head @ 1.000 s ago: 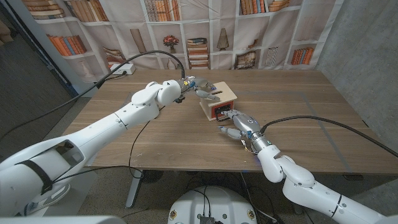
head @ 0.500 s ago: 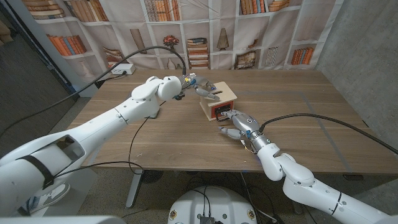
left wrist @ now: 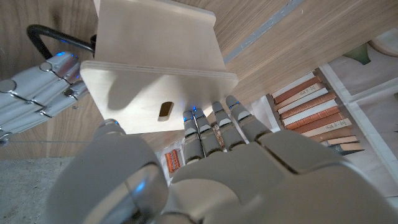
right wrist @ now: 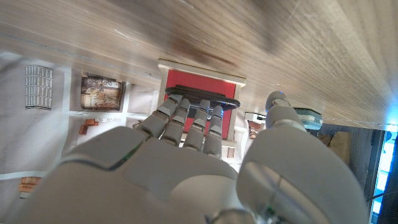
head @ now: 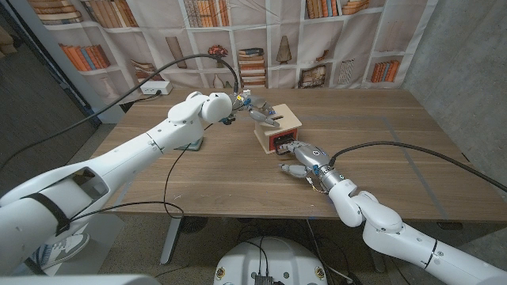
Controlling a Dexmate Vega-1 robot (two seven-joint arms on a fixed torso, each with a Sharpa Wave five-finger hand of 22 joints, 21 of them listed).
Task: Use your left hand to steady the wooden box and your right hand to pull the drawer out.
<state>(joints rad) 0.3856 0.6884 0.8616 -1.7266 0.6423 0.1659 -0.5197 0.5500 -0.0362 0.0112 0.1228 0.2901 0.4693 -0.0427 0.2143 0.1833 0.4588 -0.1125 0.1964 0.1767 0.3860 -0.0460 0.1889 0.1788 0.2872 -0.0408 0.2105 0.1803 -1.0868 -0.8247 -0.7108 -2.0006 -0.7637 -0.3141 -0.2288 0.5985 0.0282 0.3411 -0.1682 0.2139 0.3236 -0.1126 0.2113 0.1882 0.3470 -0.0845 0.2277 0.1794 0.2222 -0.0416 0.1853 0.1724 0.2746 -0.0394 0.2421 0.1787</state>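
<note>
The left hand [head: 257, 112] rests its fingers on top of the wooden box [head: 279, 127]. The right hand [head: 302, 156] curls its fingers at the black handle [right wrist: 202, 99] of the red drawer [right wrist: 200, 109]. The pale box sits mid-table [head: 198, 174].

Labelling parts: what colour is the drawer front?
Red, with a dark handle; the drawer front shows best in the right wrist view.

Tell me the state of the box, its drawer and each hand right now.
wooden box: upright on the table, left hand on its top.
drawer: red front with a dark handle, looks closed or barely out.
left hand: fingers resting on the box top.
right hand: fingers at the drawer handle; grip unclear.
</note>
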